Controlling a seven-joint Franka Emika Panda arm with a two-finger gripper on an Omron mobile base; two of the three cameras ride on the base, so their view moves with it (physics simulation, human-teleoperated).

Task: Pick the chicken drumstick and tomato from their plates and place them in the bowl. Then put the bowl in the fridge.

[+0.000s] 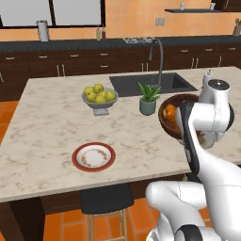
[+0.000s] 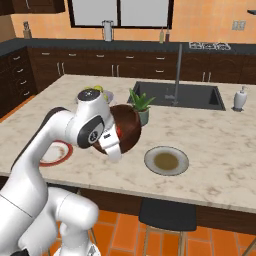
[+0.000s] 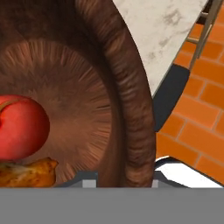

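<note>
Hand view is taken up mostly by the bowl [image 3: 87, 78], seen from just above its rim: dark brown wood, deep and round, with fine grain lines fanning out from the centre and a thick ribbed wall. Inside it the tomato [image 3: 19, 127] is seen, smooth, glossy and red, and touching it the drumstick [image 3: 28, 173], golden-orange with a rough cooked skin.

Both foods are thus already in the bowl, and both plates are bare: the red-rimmed plate [image 1: 93, 156], white with brown smears, and the grey plate [image 2: 166, 160] with its brownish centre. The carrying step is judged to be in hand. The bowl is held tilted and raised off the marble counter [image 1: 47, 127], and the gripper [image 3: 124, 181] is closed on its rim, one finger inside the wall and one outside.

Next, a turn of the base toward the fridge is called for, and the bowl should be kept as level as possible, since the round tomato could roll out. A rim pinch on a thick wooden wall is judged firm enough, but sudden swings are to be avoided.
</note>
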